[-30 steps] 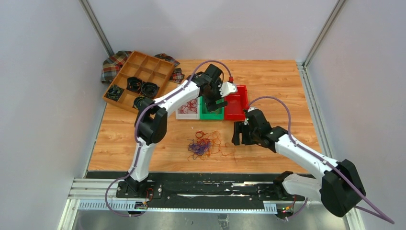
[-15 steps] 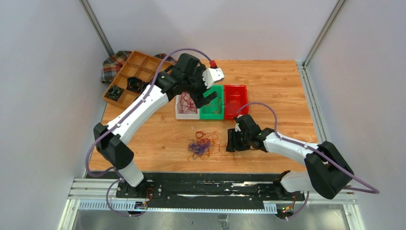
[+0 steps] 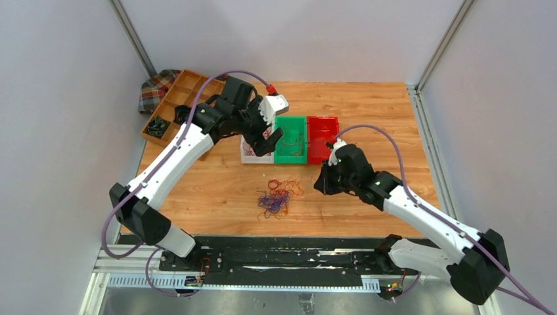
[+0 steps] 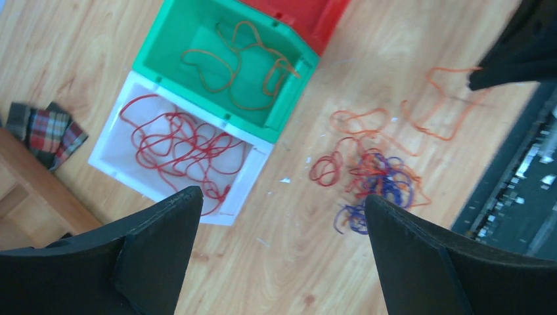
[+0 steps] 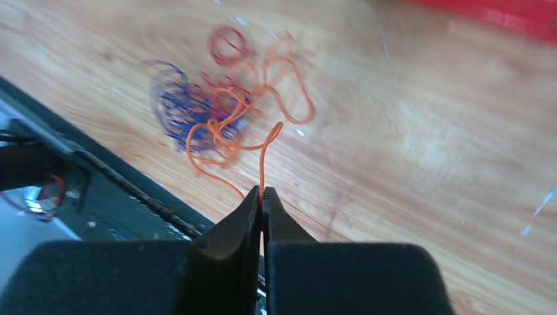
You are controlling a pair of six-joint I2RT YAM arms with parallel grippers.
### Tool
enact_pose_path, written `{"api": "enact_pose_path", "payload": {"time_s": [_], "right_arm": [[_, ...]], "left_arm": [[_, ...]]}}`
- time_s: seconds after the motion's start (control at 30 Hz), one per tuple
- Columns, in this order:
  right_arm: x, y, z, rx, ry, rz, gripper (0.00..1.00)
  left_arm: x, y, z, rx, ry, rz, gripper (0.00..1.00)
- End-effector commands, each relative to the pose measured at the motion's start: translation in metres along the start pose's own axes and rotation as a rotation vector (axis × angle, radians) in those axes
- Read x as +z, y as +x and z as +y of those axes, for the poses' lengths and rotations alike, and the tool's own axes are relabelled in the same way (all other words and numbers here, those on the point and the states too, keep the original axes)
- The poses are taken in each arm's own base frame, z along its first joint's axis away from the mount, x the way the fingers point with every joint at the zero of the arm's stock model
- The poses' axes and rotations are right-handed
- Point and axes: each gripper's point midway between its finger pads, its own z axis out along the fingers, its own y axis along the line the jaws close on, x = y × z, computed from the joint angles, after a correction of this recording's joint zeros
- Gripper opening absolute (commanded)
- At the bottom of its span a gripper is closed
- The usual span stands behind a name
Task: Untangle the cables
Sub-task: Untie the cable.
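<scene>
My right pincer is clenched on a single orange cable. The two black fingers are pressed flat together and the strand comes out right at their tips. From there the strand curls into a small loop and runs back into the clump of cables, a loose knot of purple, orange and red wire. The clump lies on the wooden table, near its front edge and roughly midway between my two arms. The right pincer sits just to the right of the clump. I cannot tell how far its tips are off the wood.

My left pincer is released, with its fingers spread wide and nothing between them. It hangs over the row of three small bins at mid-table, above where the white bin meets the green bin.

The bins stand side by side, touching. The white one is on the left with red cables coiled inside. The green one is in the middle with orange cables in it. The red bin is on the right, and I cannot make out what it holds. The clump lies in front of the bins, apart from them.

In the far left corner a divided wooden tray holds black coiled bundles in some compartments. A plaid cloth shows from behind it.
</scene>
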Motion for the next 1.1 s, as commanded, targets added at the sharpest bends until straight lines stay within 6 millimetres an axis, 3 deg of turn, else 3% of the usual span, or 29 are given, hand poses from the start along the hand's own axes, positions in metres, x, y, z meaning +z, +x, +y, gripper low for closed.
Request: {"api": "enact_pose_path", "payload": {"time_s": [0.0,0.27,0.7,0.93,1.07], "right_arm": [[-0.038,-0.036,0.035,-0.067,-0.109,-0.090,0.01],[-0.090,-0.097,0.093,-0.142,-0.300,-0.226,0.00],[-0.103,-0.129,0.130,-0.181,-0.449,-0.323,0.01],[-0.117,-0.135,0.149,-0.249,-0.501,-0.326,0.00],[-0.129,-0.140,0.153,-0.258,-0.518,-0.375,0.01]], "left_arm": [[-0.028,-0.016,-0.043,0.004,0.173,-0.116,0.98],[-0.044,-0.030,-0.088,-0.033,0.407,-0.210,0.98],[-0.045,-0.027,-0.118,-0.039,0.561,-0.221,0.94],[-0.026,-0.033,-0.109,0.017,0.449,-0.223,0.94],[-0.025,-0.041,-0.112,0.008,0.476,-0.251,0.94]]}}
